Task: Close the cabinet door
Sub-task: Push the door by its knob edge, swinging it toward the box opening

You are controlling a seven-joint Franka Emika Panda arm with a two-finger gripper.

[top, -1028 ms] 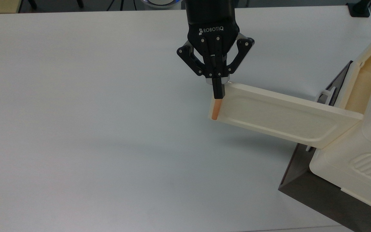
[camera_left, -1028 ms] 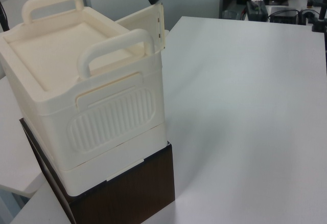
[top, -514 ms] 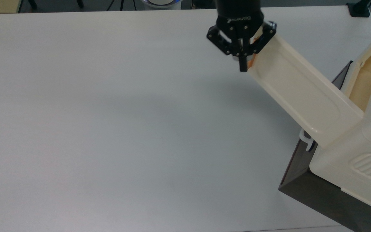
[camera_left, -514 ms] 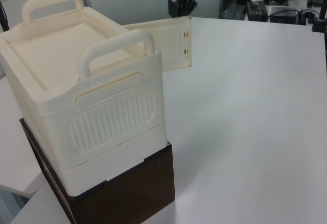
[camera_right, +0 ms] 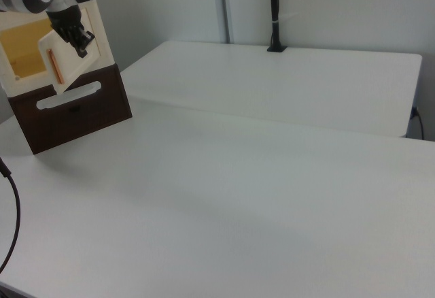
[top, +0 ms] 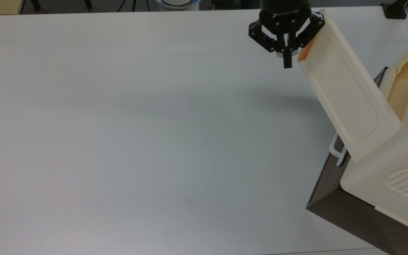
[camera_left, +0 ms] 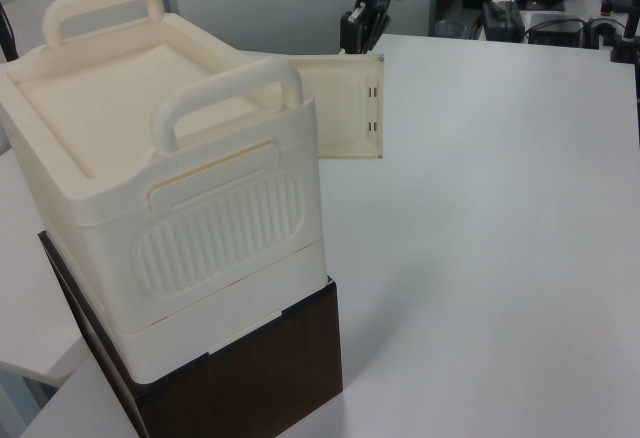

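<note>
Your gripper [top: 287, 63] sits at the free end of the cabinet door [top: 345, 95], just beside the orange handle [top: 305, 52], fingers drawn together on nothing — it pushes rather than grips. Over the last second the door has swung from sticking out across the table [top: 119, 141] toward the cream cabinet [top: 391, 170], so closing looks well along but unfinished. In the top view the door's long axis runs diagonally from the hinge at lower right up to the handle end — still ajar, free end pointing away from the cabinet.
</note>
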